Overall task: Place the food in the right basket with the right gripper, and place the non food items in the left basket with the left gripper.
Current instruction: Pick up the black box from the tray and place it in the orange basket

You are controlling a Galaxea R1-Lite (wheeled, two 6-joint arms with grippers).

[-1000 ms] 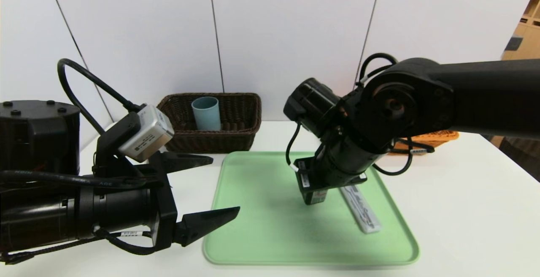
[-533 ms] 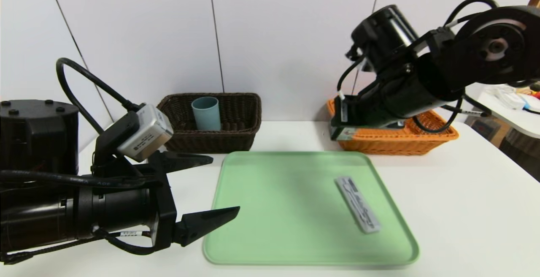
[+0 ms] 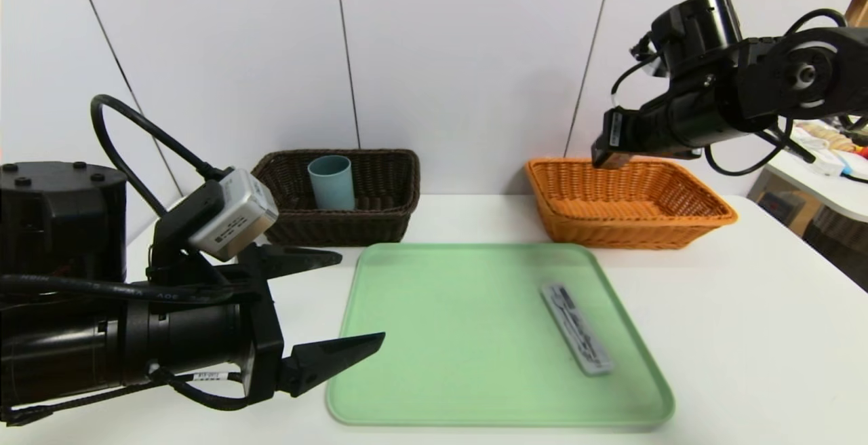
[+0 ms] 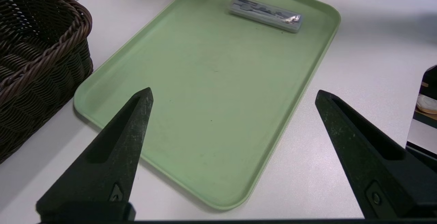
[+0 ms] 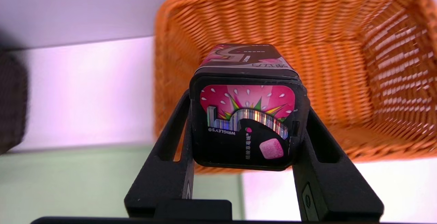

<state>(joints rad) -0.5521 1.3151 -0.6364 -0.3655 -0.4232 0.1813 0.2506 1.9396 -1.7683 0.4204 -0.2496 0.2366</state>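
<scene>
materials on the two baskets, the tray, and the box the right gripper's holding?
Orange basket and dark brown basket: woven wicker or a plastic imitation, visible strand weave.
Green tray: likely moulded plastic, matte, smooth rounded rim.
Gum box, clamped in the right gripper: glossy printed black-and-pink shell with a foil-like numeral; plastic or coated card, can't tell.

box [image 5: 246, 114]: black, pink strawberry print
right basket [image 3: 630, 211]: orange weave
left basket [image 3: 380, 194]: dark brown weave
cup [image 3: 331, 182]: light blue
tray [image 3: 441, 336]: pale green
packet [image 3: 576, 328]: grey, printed cutlery
</scene>
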